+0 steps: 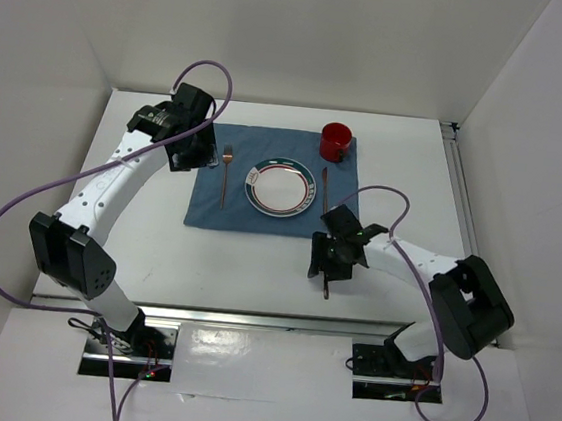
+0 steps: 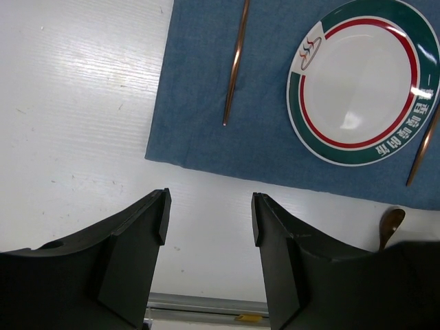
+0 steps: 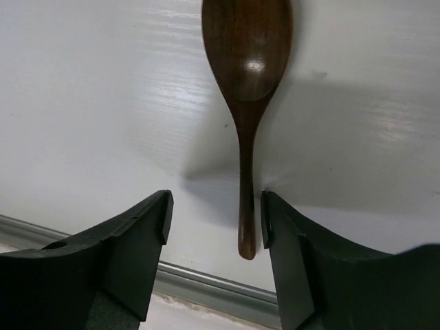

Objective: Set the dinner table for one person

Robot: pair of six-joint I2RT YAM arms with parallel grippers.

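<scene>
Edging the plate [image 2: 357, 82] runs lettering [image 2: 402, 134], seemingly Chinese.

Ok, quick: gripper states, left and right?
Left gripper: open, empty.
Right gripper: open, jaws either side of the wooden spoon handle, not clamped on it.

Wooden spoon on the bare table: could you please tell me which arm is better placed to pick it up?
Right. The right tool straddles the handle of the wooden spoon, jaws open, while the left tool hovers empty beside the left edge of the placemat, across from it.
</scene>
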